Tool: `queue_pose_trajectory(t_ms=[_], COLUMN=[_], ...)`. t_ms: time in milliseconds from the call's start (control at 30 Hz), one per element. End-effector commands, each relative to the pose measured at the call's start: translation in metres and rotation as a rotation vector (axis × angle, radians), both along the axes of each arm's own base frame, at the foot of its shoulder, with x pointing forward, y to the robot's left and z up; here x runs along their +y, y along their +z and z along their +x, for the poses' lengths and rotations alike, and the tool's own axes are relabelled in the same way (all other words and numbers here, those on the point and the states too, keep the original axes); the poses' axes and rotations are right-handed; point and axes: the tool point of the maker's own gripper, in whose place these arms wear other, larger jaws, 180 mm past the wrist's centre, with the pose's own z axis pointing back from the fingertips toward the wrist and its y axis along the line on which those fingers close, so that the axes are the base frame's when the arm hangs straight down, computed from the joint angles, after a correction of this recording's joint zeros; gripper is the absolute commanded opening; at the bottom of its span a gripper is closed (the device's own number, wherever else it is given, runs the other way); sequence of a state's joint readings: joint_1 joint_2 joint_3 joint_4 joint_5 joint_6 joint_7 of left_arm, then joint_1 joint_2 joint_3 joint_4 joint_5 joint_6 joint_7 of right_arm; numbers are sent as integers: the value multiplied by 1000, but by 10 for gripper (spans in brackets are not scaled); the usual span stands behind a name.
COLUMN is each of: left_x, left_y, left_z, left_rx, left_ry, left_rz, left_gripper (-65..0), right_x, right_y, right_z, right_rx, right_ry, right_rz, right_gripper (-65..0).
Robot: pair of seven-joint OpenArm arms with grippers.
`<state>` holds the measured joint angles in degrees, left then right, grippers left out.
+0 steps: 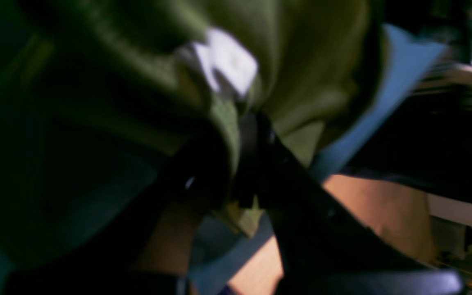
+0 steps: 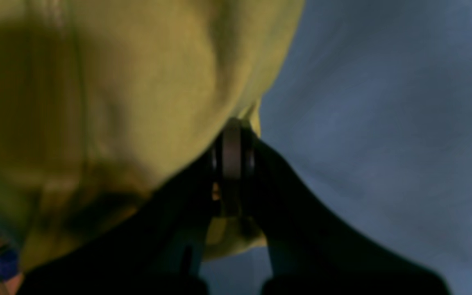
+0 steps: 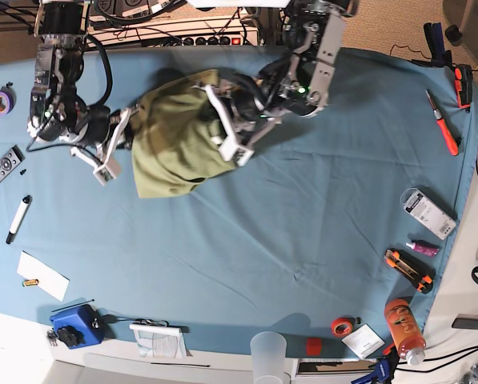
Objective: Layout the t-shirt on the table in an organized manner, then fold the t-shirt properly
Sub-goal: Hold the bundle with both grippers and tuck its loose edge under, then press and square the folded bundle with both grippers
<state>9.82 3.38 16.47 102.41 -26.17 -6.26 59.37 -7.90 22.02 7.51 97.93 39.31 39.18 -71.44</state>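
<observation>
1. T-shirt [image 3: 174,140] hangs bunched between both arms, over the upper middle part of the table [image 3: 303,232].
2. Left gripper [image 1: 246,164] pinches a fold near the white tag [image 1: 228,61].
3. Right gripper [image 2: 232,164] pressed together on the shirt's edge.

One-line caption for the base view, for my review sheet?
Both grippers, left and right, pinch the bunched olive t-shirt over the teal table.

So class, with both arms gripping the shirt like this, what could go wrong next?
1. The olive-green cotton t-shirt hangs bunched between both grips; pulling apart may spread it twisted.
2. The left gripper pinches only a thin fold near the white tag; it might slip.
3. The right gripper holds just an edge.
</observation>
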Motion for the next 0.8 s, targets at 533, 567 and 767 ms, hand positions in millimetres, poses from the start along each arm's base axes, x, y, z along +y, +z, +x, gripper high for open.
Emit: queue_pose_trajectory(t_ms=[533,567,767], left_x=[34,33,29], left_y=[38,42,68], left_z=[62,66,90], left_rx=[-255,-273,-355], left_ry=[-96,-97,-96], left_rz=[44,38,3], left_gripper=[-650,-650,-650], right_x=[47,45,47], right_y=[31,29,23], right_z=[-58,-59,-66], right_rx=[-29,-25,-6], right_ry=[158,156,145], right_rz=[46,33,28], right_gripper=[-650,-650,-650])
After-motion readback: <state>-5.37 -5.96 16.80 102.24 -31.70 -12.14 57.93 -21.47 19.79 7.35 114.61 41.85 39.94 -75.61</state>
